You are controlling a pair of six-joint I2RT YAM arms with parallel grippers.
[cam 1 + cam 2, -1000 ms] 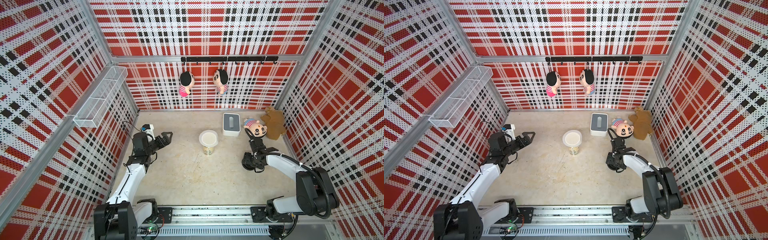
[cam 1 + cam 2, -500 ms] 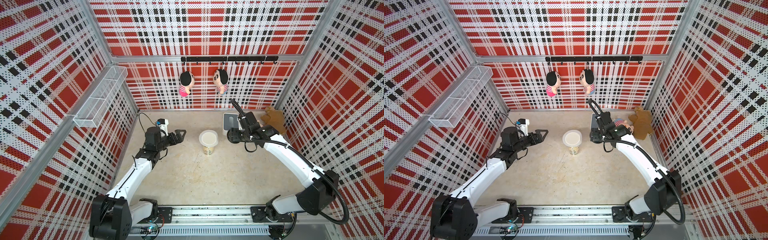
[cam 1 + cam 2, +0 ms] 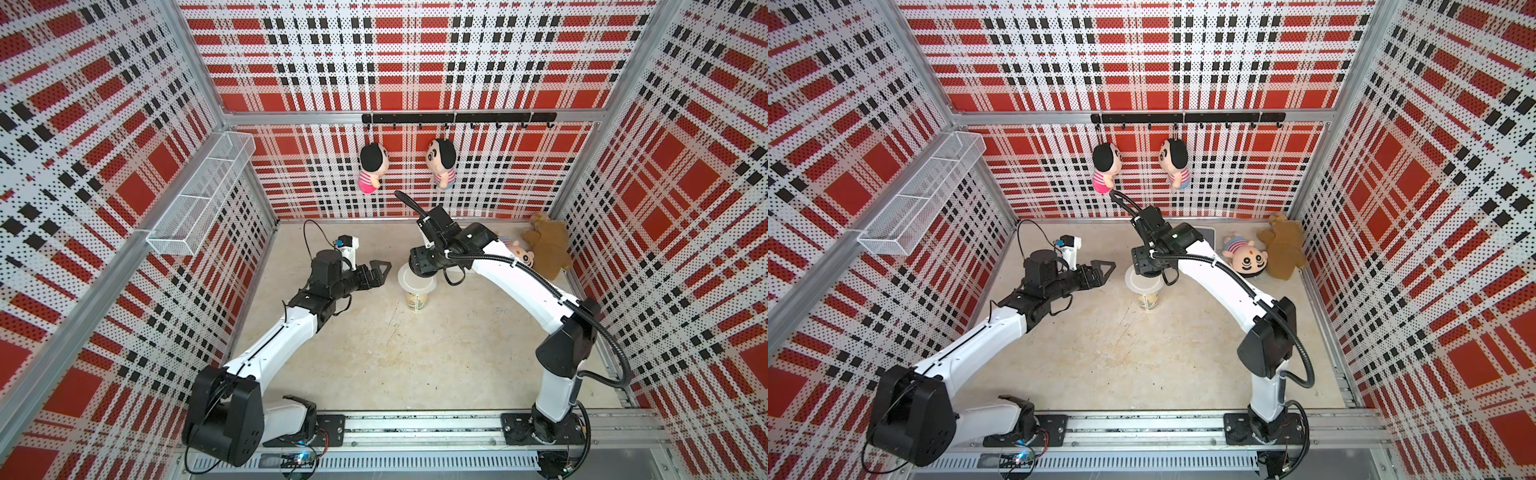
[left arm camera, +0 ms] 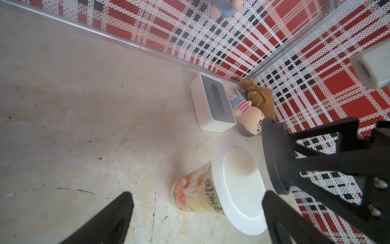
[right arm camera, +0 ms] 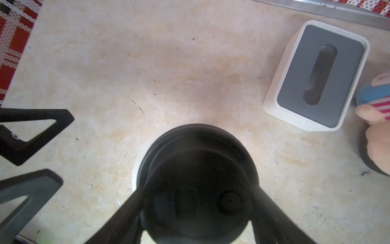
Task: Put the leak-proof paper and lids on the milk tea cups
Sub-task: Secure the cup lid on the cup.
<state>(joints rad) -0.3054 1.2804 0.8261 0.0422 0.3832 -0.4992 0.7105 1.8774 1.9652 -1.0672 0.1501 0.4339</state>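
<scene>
The milk tea cup (image 3: 417,301) (image 3: 1148,300) (image 4: 196,196) stands upright mid-table, printed beige and pink. The white leak-proof paper (image 3: 419,286) (image 3: 1144,286) (image 4: 238,190) lies across its mouth, overhanging the rim. My right gripper (image 3: 422,266) (image 3: 1144,266) (image 5: 198,190) is shut on a black round lid (image 4: 274,158) (image 5: 196,164), which hangs just above the far side of the paper. A sliver of the paper (image 5: 135,169) shows beside the lid. My left gripper (image 3: 382,272) (image 3: 1104,272) (image 4: 197,195) is open and empty, a little left of the cup and pointing at it.
A white box with a grey slotted top (image 4: 211,105) (image 5: 316,74) sits behind the cup to the right. A plush doll (image 3: 519,255) and a brown plush toy (image 3: 544,245) lie in the back right corner. Two dolls (image 3: 372,166) hang on the back wall. A wire basket (image 3: 199,199) is on the left wall.
My right arm swung from the table's right side, past the box, to over the cup. My left arm reached forward, bringing its open gripper closer to the cup.
</scene>
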